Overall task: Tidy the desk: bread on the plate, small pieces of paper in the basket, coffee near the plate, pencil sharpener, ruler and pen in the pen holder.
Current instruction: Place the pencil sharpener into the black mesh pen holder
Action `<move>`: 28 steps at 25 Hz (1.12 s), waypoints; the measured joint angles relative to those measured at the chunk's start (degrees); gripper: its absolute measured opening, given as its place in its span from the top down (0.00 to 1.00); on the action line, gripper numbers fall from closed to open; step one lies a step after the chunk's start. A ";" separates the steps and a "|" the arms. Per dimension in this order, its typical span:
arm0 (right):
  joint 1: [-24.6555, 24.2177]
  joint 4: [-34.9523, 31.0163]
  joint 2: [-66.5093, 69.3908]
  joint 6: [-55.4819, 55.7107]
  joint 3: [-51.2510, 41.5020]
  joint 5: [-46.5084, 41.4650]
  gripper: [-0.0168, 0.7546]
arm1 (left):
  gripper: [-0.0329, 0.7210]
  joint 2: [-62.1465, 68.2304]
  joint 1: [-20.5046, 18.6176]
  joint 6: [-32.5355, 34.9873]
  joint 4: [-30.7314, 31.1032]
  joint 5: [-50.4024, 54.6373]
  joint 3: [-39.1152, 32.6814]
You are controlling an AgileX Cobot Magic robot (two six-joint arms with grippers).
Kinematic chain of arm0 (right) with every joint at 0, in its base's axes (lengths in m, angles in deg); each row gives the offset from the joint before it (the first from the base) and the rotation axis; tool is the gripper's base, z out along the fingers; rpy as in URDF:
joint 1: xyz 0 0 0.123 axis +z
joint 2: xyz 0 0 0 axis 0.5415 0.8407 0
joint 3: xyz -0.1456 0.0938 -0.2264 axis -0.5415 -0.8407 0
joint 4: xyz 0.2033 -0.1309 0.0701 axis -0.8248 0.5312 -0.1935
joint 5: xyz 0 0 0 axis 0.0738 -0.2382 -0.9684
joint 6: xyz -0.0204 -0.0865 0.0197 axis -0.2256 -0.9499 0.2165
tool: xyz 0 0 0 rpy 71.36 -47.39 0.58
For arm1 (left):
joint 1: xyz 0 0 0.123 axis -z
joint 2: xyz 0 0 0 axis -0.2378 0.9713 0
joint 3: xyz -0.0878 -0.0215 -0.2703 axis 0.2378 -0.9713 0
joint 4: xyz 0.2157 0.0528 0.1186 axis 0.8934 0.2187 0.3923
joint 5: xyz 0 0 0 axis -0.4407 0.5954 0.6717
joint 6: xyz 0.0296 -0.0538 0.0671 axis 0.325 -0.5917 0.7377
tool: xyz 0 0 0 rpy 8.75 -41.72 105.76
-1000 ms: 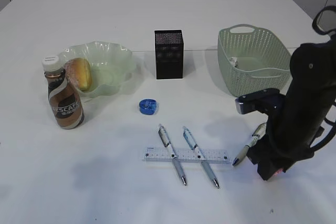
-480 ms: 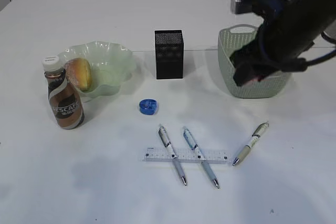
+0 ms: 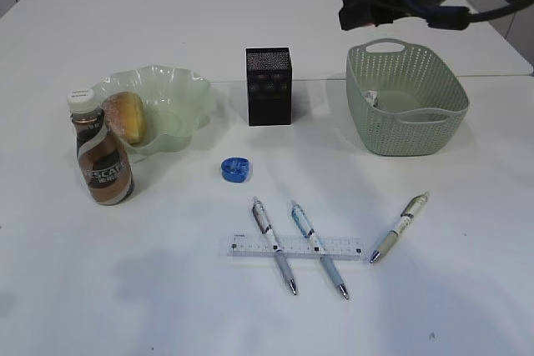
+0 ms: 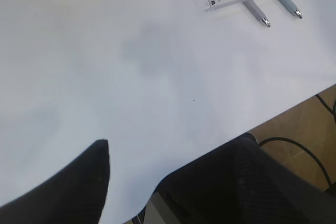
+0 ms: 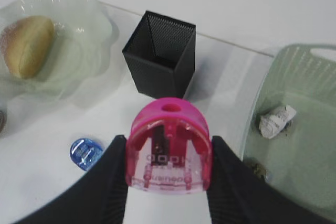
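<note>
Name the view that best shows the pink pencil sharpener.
Right wrist view: the pink pencil sharpener is at the lower centre of the frame, clamped in the right gripper. The exterior view hides it behind the arm; the left wrist view misses it entirely.

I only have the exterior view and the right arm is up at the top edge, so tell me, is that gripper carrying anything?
Observer: Yes, the right gripper is shut on a pink pencil sharpener.
Operator: What's underneath it?
Observer: In the right wrist view the black pen holder sits just beyond the sharpener, its top open.
Operator: Anything in the basket?
Observer: A crumpled paper piece lies in the green basket.
</note>
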 joint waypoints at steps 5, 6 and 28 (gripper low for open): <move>1.09 -3.42 2.44 -4.43 0.80 5.18 0.57 | 0.26 0.00 0.00 0.00 0.00 -0.10 0.00; 1.78 -3.78 3.13 -5.52 0.80 6.70 0.57 | 0.26 0.00 0.00 0.00 0.00 -0.21 0.00; 7.19 -7.27 23.06 -10.29 12.45 27.45 0.57 | 0.26 0.00 0.00 0.13 -0.43 -3.18 0.00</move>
